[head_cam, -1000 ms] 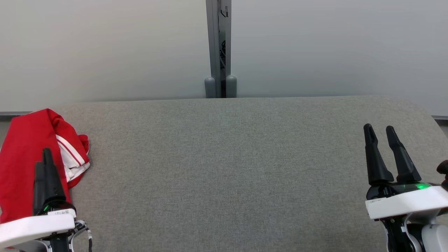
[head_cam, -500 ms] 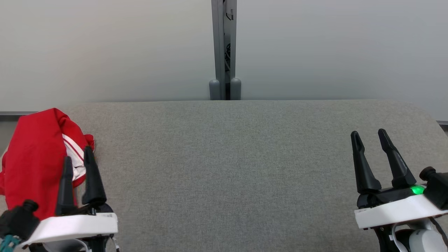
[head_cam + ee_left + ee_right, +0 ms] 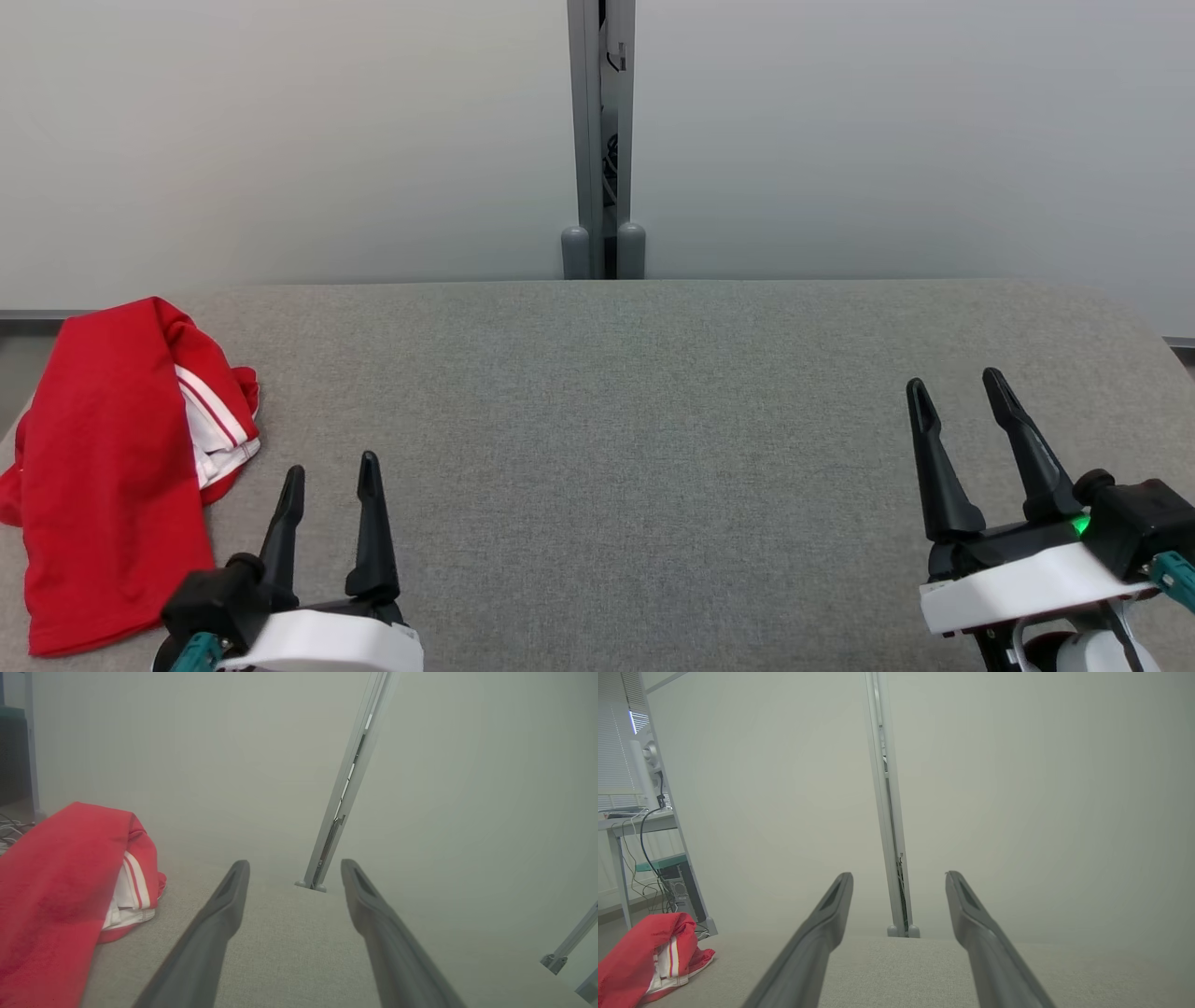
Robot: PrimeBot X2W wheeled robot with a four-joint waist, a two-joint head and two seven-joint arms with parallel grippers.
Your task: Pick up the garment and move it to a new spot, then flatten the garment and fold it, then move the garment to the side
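Observation:
The garment (image 3: 103,457) is red with white striped trim, folded into a long narrow bundle at the far left of the grey table (image 3: 616,448); it also shows as red cloth (image 3: 60,891) in the left wrist view and as a small heap (image 3: 649,956) in the right wrist view. My left gripper (image 3: 331,471) stands open just right of the garment, apart from it, with nothing between its fingers. Over the table's right end my right gripper (image 3: 952,392) is open and empty too.
Pale partition panels rise behind the table, joined by a grey post (image 3: 602,140) at the middle. A desk with cables and a computer (image 3: 649,858) stands beyond the table's left end. The table's left edge runs right beside the garment.
My left gripper has come off the garment and moved right and toward me, its fingers now clearly apart. The right gripper drew back slightly. The camera has also shifted a little.

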